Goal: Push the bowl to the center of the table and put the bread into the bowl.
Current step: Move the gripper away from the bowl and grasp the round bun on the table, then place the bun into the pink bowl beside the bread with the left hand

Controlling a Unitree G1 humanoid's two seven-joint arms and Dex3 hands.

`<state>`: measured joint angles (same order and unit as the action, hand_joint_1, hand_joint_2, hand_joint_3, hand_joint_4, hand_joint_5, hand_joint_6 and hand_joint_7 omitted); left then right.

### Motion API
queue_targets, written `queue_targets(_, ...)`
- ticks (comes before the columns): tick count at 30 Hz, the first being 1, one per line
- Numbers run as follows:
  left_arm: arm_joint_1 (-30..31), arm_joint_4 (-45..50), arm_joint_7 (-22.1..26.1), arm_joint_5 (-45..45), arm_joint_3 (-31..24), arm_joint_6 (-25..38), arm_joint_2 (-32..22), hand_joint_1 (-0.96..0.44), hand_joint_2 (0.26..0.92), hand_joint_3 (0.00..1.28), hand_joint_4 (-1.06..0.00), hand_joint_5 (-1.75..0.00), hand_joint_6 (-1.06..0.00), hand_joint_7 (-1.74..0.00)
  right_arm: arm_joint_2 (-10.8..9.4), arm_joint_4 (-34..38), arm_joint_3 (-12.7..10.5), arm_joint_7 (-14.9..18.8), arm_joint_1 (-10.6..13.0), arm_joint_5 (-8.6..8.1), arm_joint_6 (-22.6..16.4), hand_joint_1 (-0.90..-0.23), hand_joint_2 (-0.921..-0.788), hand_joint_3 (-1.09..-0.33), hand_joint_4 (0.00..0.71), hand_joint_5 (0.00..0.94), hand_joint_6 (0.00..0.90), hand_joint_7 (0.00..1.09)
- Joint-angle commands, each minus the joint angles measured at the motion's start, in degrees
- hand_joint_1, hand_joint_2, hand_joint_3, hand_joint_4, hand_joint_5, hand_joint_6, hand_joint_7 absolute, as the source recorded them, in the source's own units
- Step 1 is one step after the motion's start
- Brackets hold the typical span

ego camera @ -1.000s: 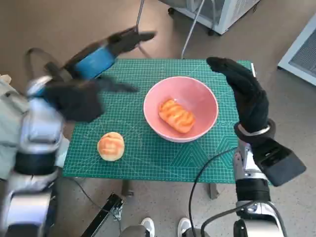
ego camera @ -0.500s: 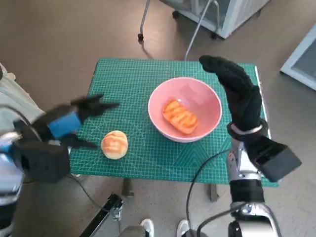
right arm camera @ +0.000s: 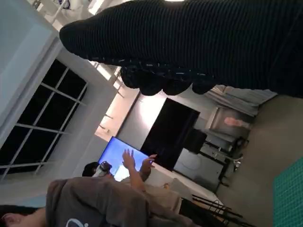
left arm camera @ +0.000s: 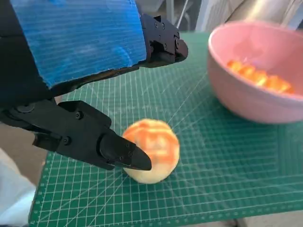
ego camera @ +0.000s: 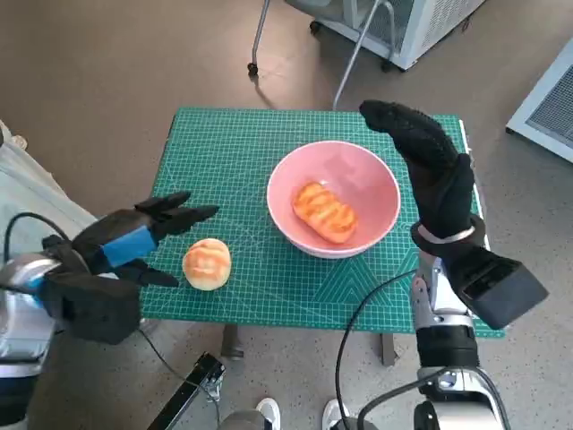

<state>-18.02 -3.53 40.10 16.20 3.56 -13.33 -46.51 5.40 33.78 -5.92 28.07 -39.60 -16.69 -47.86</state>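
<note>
A pink bowl (ego camera: pixel 372 181) stands near the middle of the green cutting mat (ego camera: pixel 242 152), with an orange-glazed bread (ego camera: pixel 323 211) lying inside it. A second, round bread roll (ego camera: pixel 207 263) lies on the mat near its front left edge. My left hand (ego camera: pixel 134 238) is open, low beside that roll, its fingers apart on either side; in the left wrist view one black fingertip (left arm camera: pixel 137 161) hides part of the roll (left arm camera: pixel 151 149). My right hand (ego camera: pixel 431 164) in its black glove is open and upright beside the bowl's right rim, holding nothing.
Metal chair legs (ego camera: pixel 260 36) and a white cabinet (ego camera: pixel 421 22) stand beyond the table's far edge. A black cable (ego camera: pixel 358 313) hangs at the front right. Feet (ego camera: pixel 269 410) show below the front edge. A person (right arm camera: pixel 94 198) sits in the right wrist view.
My left hand has dropped from above the mat's back left down to the front left, beside the round roll. The right hand and bowl have hardly moved; the camera shifted slightly.
</note>
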Motion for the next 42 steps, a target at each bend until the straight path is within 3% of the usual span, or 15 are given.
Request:
queue_targets(1,-1.21,-2.0,-1.35,2.72,2.58,-0.26,0.96,-0.14,0.82,0.0,-0.13,0.0,-0.28,-0.05,0.16,-0.43,0.17,0.22,1.25,0.39,0.92,-0.732,-0.921,-0.776,0.239,0.018,-0.001,0.86)
queue_targets(15,-5.08,-13.26,-6.68,10.98,10.41,-1.43,5.18,-0.1,0.829,0.0,-0.2,-0.03,-0.35,-0.06,1.1,-1.04,-0.03,0.16,1.77,0.84,0.97,-0.731,-0.921,-0.778,0.24,0.021,-0.001,0.86)
queue_targets(18,-6.5,-16.81,-7.63,12.93,12.49,-1.9,6.05,-0.09,0.845,0.01,-0.26,-0.05,-0.41,-0.09,1.21,-1.07,-0.03,0.21,1.77,0.82,1.02,-0.732,-0.921,-0.777,0.241,0.022,-0.001,0.86)
queue_targets(22,-8.66,-20.47,-8.31,15.9,15.13,-2.2,6.53,-0.08,0.882,0.02,-0.43,-0.08,-0.53,-0.18,1.27,-1.25,0.02,0.09,1.9,0.98,1.02,-0.728,-0.921,-0.777,0.24,0.023,-0.001,0.86)
queue_targets(25,-9.93,-21.94,-8.55,16.97,16.11,-2.62,6.36,-0.07,0.908,0.02,-0.57,-0.15,-0.53,-0.49,1.34,-1.52,0.03,0.07,2.08,1.04,1.01,-0.725,-0.921,-0.778,0.24,0.023,-0.001,0.86)
queue_targets(26,-10.74,-21.7,-7.84,16.47,15.7,-2.67,5.83,-0.13,0.911,0.06,-0.59,-0.22,-0.53,-0.66,1.42,-1.61,0.02,0.11,2.14,1.02,1.02,-0.725,-0.921,-0.778,0.239,0.023,-0.001,0.86)
queue_targets(27,-11.34,-21.52,-7.31,16.09,15.41,-2.73,5.44,-0.14,0.914,0.1,-0.6,-0.48,-0.53,-0.9,1.48,-1.72,0.0,0.15,2.2,0.99,1.05,-0.726,-0.921,-0.778,0.239,0.023,-0.001,0.87)
queue_targets(28,-11.81,-20.55,-6.67,15.35,14.7,-2.62,4.85,-0.09,0.917,0.11,-0.61,-0.74,-0.54,-1.04,1.59,-1.72,-0.03,0.14,2.22,1.07,0.98,-0.728,-0.921,-0.778,0.239,0.024,-0.001,0.87)
queue_targets(29,-12.04,-19.84,-6.29,14.84,14.22,-2.53,4.5,-0.06,0.918,0.11,-0.62,-0.92,-0.54,-1.1,1.67,-1.72,-0.06,0.13,2.22,1.12,0.94,-0.729,-0.921,-0.778,0.239,0.024,-0.001,0.87)
queue_targets(31,-12.01,-17.93,-5.93,13.36,12.71,-2.44,3.91,-0.03,0.919,0.11,-0.63,-1.07,-0.55,-1.16,1.81,-1.71,-0.13,0.17,2.23,1.13,0.9,-0.731,-0.921,-0.777,0.24,0.025,-0.001,0.87)
queue_targets(35,-12.28,-16.12,-6.57,9.41,9.04,-3.76,3.41,0.0,0.92,0.12,-0.63,-1.22,-0.58,-1.18,1.96,-1.65,-0.19,0.2,2.19,1.21,0.79,-0.734,-0.921,-0.774,0.24,0.026,-0.001,0.87)
queue_targets(42,-14.27,-11.34,-8.1,5.5,4.04,-3.83,3.11,0.0,0.918,0.12,-0.61,-1.32,-0.6,-1.12,2.07,-1.39,-0.17,0.41,2.03,1.21,0.82,-0.739,-0.921,-0.773,0.24,0.028,-0.001,0.87)
